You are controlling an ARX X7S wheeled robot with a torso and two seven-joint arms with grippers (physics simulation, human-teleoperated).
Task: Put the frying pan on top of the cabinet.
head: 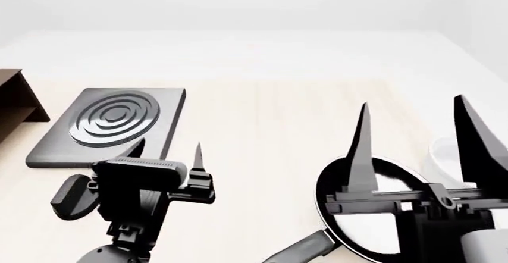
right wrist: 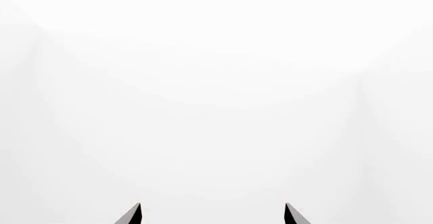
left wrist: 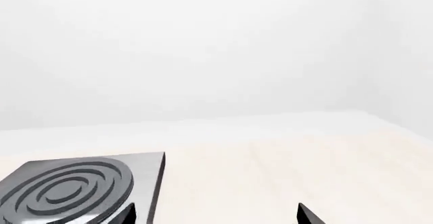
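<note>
The frying pan (head: 334,182) lies on the pale table at the near right of the head view, its dark handle (head: 298,251) pointing toward the near edge. My right gripper (head: 411,105) hovers above the pan, open and empty, its fingers raised and apart from it. In the right wrist view the right gripper (right wrist: 213,214) faces only a white wall. The dark brown cabinet (head: 16,99) shows partly at the far left edge. My left gripper (head: 166,153) is open beside the hob, holding nothing. In the left wrist view the left gripper (left wrist: 216,215) has only table between its tips.
A grey square hob (head: 111,123) with rings lies between the cabinet and the table's middle; the hob (left wrist: 68,188) also shows in the left wrist view. A small white bowl (head: 443,156) stands just right of the pan. White walls lie beyond the table (head: 262,120).
</note>
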